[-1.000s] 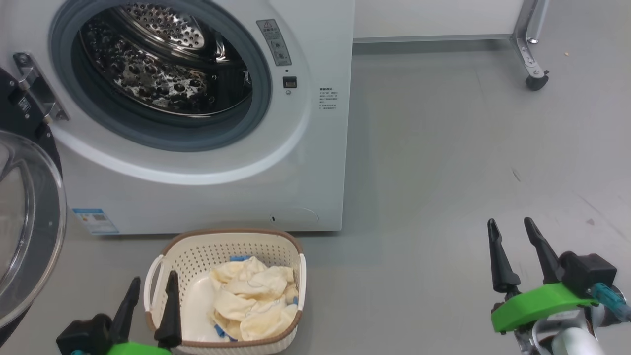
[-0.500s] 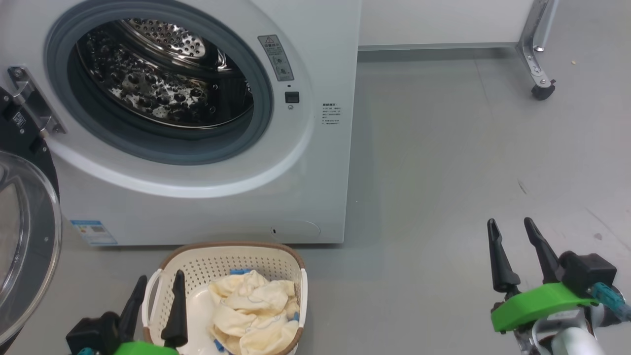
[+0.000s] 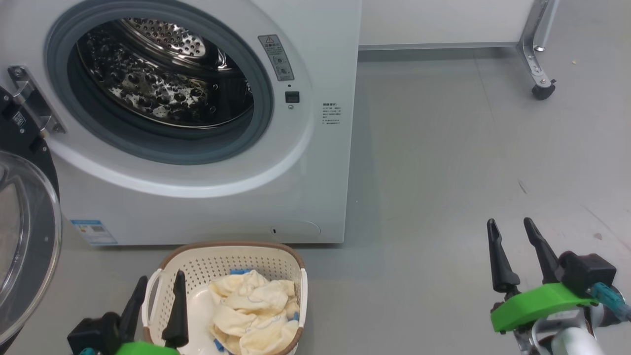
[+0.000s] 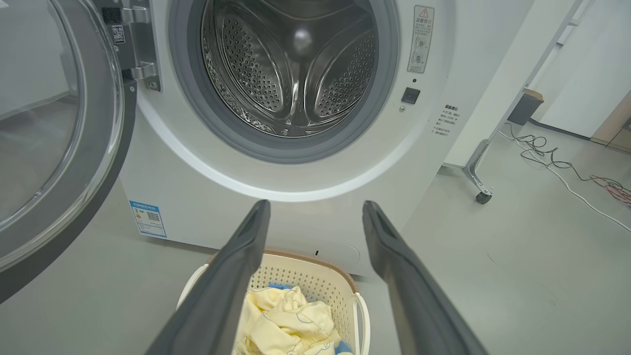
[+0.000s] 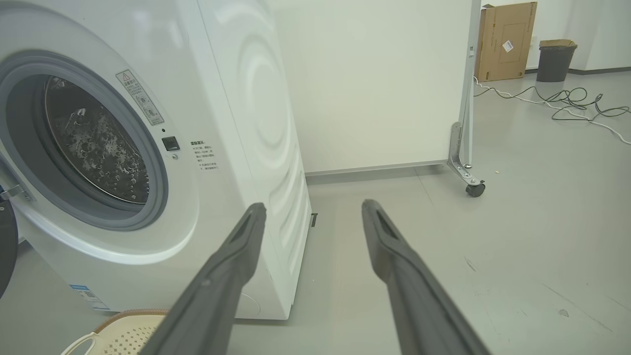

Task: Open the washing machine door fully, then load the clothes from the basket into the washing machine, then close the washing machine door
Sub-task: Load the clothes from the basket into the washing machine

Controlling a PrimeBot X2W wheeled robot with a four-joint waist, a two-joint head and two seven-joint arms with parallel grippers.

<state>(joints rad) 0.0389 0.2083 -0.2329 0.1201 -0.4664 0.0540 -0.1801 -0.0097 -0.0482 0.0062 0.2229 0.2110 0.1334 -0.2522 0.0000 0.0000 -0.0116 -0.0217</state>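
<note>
The white washing machine (image 3: 315, 162) stands with its steel drum (image 4: 296, 64) exposed. Its door (image 3: 24, 246), a black ring around clear glass, is swung wide open to the left. On the floor in front sits the cream basket (image 3: 227, 254) holding pale yellow clothes (image 3: 256, 305) with blue trim. My left gripper (image 3: 161, 276) hangs open over the basket's left side, above the clothes (image 4: 291, 320), touching nothing. Far to the right, my right gripper (image 3: 510, 222) is open and empty over bare floor.
A wheeled metal leg (image 3: 541, 91) of a white panel stands at the back right. Cables (image 5: 567, 103), a cardboard box (image 5: 503, 42) and a bin (image 5: 554, 59) lie farther back. Grey floor stretches to the right of the machine.
The head camera moved a little, so the machine and basket sit lower in its view than one second ago. Both grippers stay open and nothing has been handled.
</note>
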